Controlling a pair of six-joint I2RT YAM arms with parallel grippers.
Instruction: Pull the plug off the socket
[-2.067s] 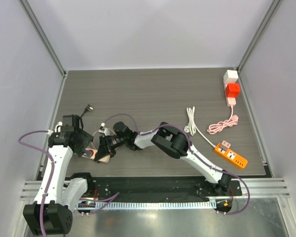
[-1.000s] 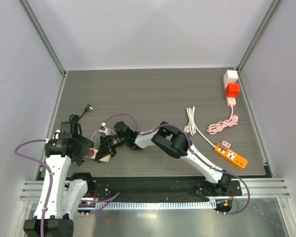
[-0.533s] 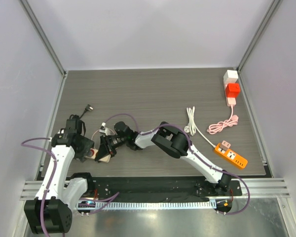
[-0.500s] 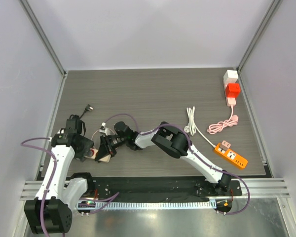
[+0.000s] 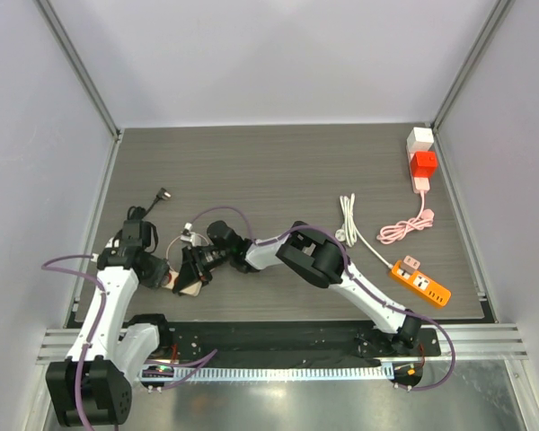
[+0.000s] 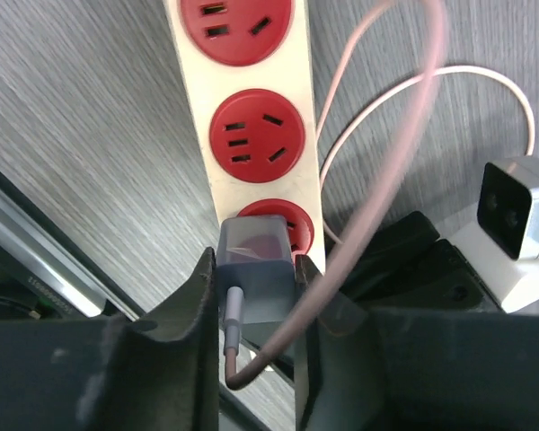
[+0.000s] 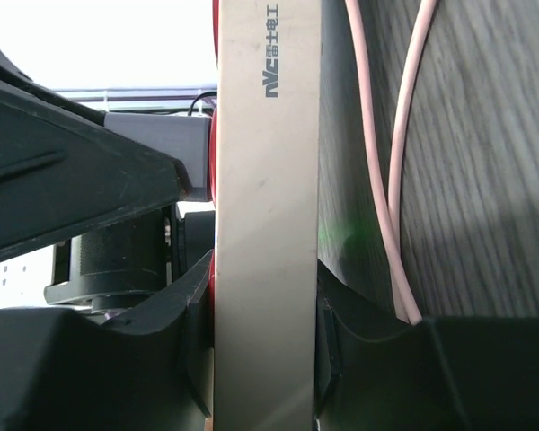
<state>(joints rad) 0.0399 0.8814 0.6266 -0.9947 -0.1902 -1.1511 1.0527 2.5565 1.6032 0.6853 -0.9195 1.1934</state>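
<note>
Plug (image 6: 256, 287), grey and blocky, sits in a socket (image 6: 271, 212) partway along a cream power strip (image 6: 251, 76) that has red round outlets; it looks fully pushed in, though the pins are hidden from the left wrist view; a pink cable (image 6: 377, 171) leaves the plug's rear and loops away over the dark wood-grain surface (image 5: 278, 171). Left tool (image 6: 255, 269) is clenched on the plug, one dark finger (image 6: 198, 305) pressed against each of its flanks. Right tool (image 7: 265, 305) is clamped across the strip's thickness, one finger on the socket face and the other on the back; the strip's plain side, printed with a small logo, runs up the middle of the right wrist view, with the pink cable just beside it. From above, the two tools meet at the near left part of the surface, the left one (image 5: 162, 274) facing the right one (image 5: 190, 269), and the strip shows only as a pale end between them. Well apart on the right side lie an orange power strip (image 5: 422, 281), a coiled white cord (image 5: 348, 220), and red (image 5: 422, 166) and white (image 5: 419, 137) adapters near the far right corner.
</note>
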